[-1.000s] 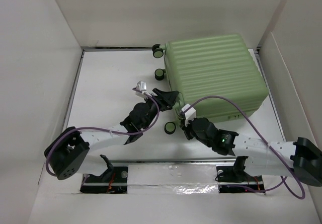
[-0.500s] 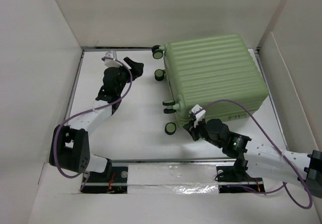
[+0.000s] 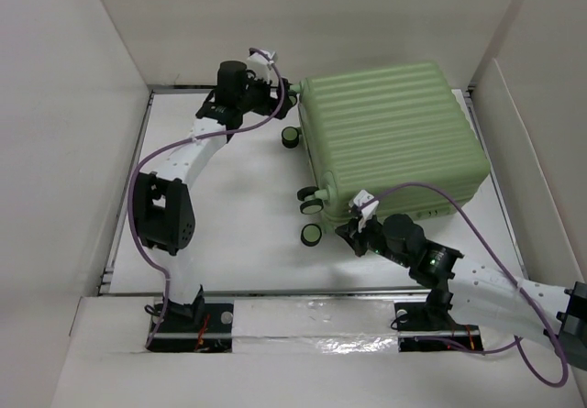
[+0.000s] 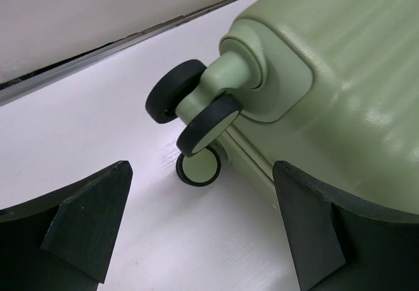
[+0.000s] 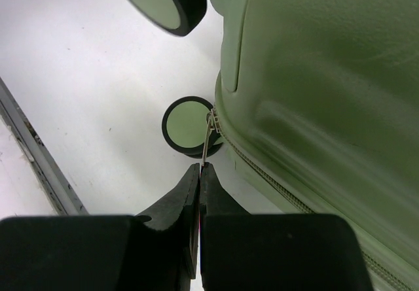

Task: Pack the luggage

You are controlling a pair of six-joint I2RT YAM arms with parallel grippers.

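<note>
The luggage (image 3: 390, 142), a light green ribbed hard-shell suitcase, lies flat and closed at the back right of the white table. My left gripper (image 3: 278, 96) is open at its far left corner. In the left wrist view the gripper (image 4: 200, 168) has its fingers either side of a black spinner wheel (image 4: 191, 108), apart from it. My right gripper (image 3: 354, 228) is at the suitcase's near left corner. In the right wrist view it (image 5: 200, 168) is shut on the metal zipper pull (image 5: 208, 137) beside the green shell (image 5: 314, 75).
More black wheels (image 3: 312, 235) (image 3: 290, 136) stick out of the suitcase's left side. White walls enclose the table on the left (image 3: 73, 151), back and right. A metal rail (image 3: 303, 291) runs along the near edge. Purple cables trail from both arms.
My left arm has swung from the suitcase's near left side to its far left corner, and its jaws have opened wider. The right gripper has stayed shut at the near corner, shifting slightly.
</note>
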